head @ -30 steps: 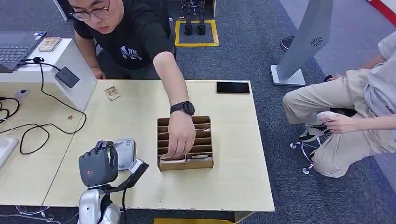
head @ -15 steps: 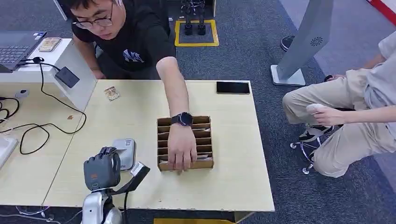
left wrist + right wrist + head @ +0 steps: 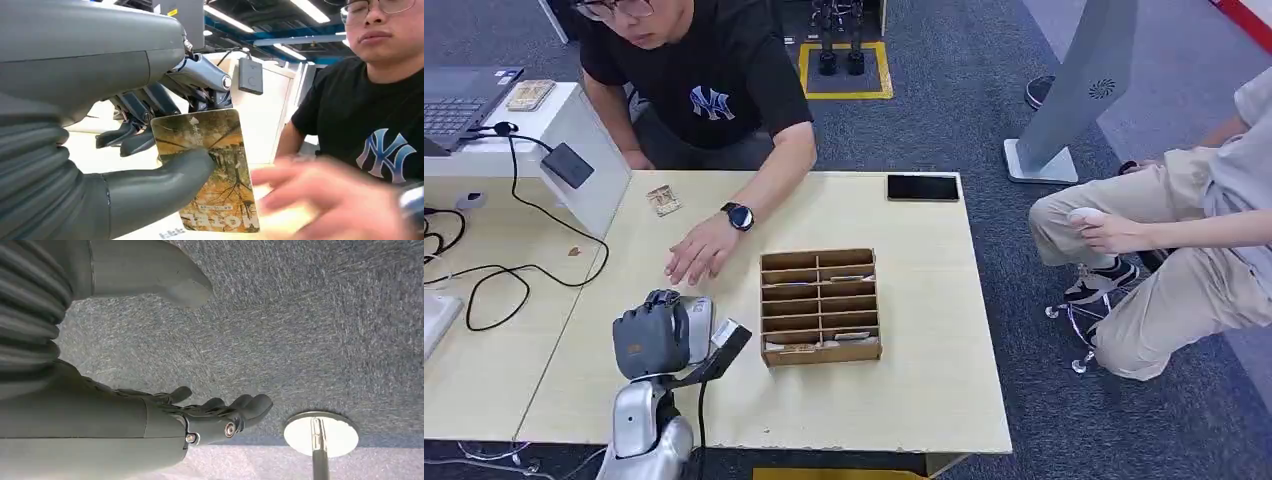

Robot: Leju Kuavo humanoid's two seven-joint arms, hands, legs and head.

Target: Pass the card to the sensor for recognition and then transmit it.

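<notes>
holding the card over the grey sensor [image 3: 692,325], head view: left hand [image 3: 652,345] sits right above it, so the recognition step looks underway, handover not done. vs earlier, the person's hand [image 3: 700,250] left the cardboard organizer [image 3: 821,306], now near the sensor. left wrist view: thumb and fingers pinch the card [image 3: 207,167]. right wrist view: right hand [image 3: 200,415] hangs empty over carpet, fingers loosely apart.
</notes>
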